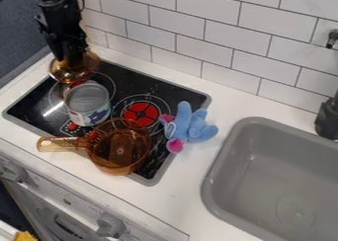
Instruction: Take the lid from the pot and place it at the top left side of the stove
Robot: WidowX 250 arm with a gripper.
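The amber lid (68,73) is at the stove's (161,83) top left, the open amber pot (120,150) in front.

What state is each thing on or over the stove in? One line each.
Pot: upright, uncovered.
Lid: off the pot, at the stove's top left corner.
Can: upright; open or sealed, can't tell.
Plush toy: lying across the stove's right edge.
Pincer: lowered to the lid.
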